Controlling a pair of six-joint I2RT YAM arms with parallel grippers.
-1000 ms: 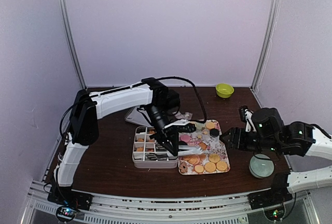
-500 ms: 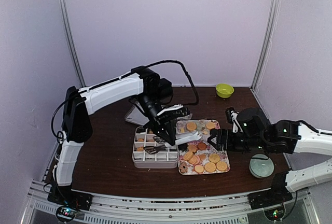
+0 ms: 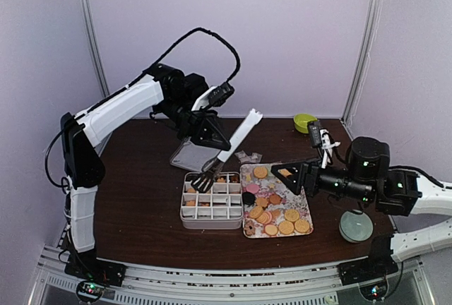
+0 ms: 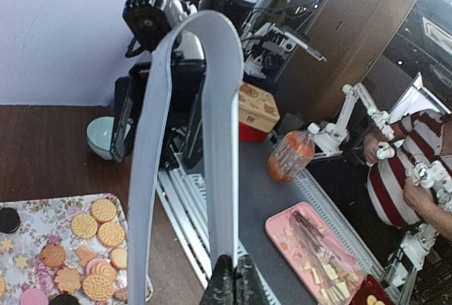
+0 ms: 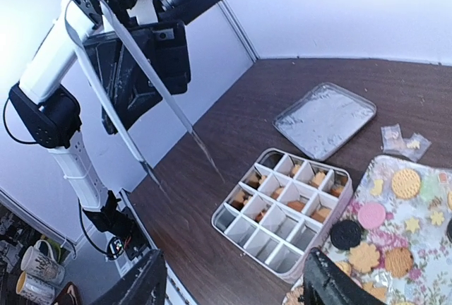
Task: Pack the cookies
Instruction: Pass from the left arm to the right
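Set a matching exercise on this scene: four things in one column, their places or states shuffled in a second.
1 tongs
2 green bowl
3 divided box
4 floral tray

A far right corner of the table
B partly filled with cookies, left of the tray
C held up by the left gripper
D loose cookies on it, right of the box

Pairs: 1-C, 2-A, 3-B, 4-D

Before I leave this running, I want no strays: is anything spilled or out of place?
Two small packets lie loose on the table, past the tray and beside the lid. They look stray, outside both tray and box. No cookies seem spilled: all in view sit on the tray or in the box.
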